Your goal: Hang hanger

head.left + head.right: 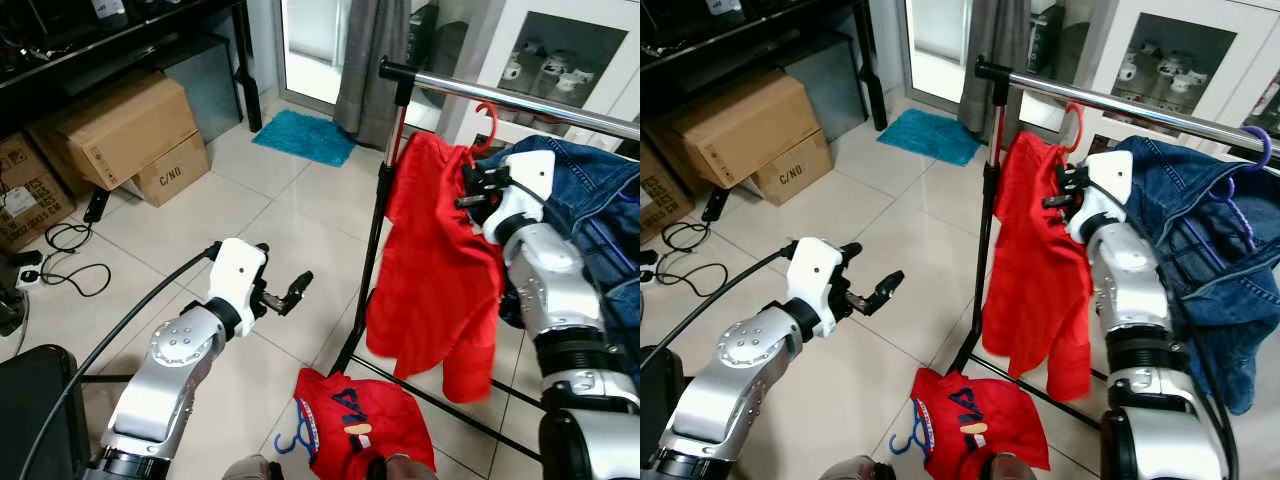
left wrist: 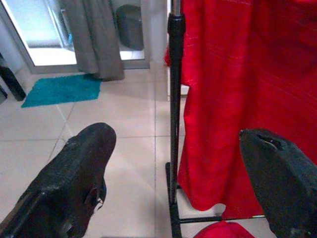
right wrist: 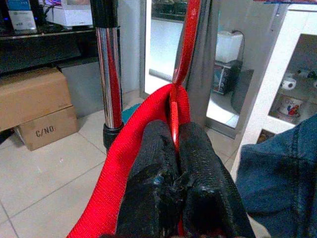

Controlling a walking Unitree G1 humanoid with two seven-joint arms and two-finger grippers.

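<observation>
Far left: cardboard boxes [image 1: 120, 130] are stacked under a dark shelf, w/ black cables [image 1: 60, 255] lying on the tiled floor [image 1: 250, 200] nearby. A teal mat [image 1: 305, 137] lies by the doorway, beside a grey curtain [image 1: 370, 60].

Left gripper [image 1: 285, 292] is held out low over the floor, well apart from the rack. Fingers are spread wide, nothing between them; confirmed in left wrist view, where both pads [image 2: 74, 173] are seen apart w/ the rack post and red cloth beyond.

Low centre: a second red shirt [image 1: 365, 425] w/ a blue hanger [image 1: 297, 437] lies on the floor, near the rack base.

Centre: the rack [image 1: 385, 180] consists of a black upright post and a chrome bar [image 1: 530, 100] running right. A red shirt [image 1: 440, 270] is draped on a red hanger [image 1: 485, 125]; hanger hook is held below the bar just beside the post.

Right gripper [image 1: 470, 185] is raised to the shirt's collar, just below the bar. Fingers are clamped on the hanger neck; in right wrist view the red stem [image 3: 174, 119] is pinched between both pads [image 3: 151, 163].

Right: a denim garment [image 1: 590, 210] is hung on the bar, touching the right arm, on a purple hanger [image 1: 1260, 150]. A white cabinet [image 1: 560, 50] stands behind.
</observation>
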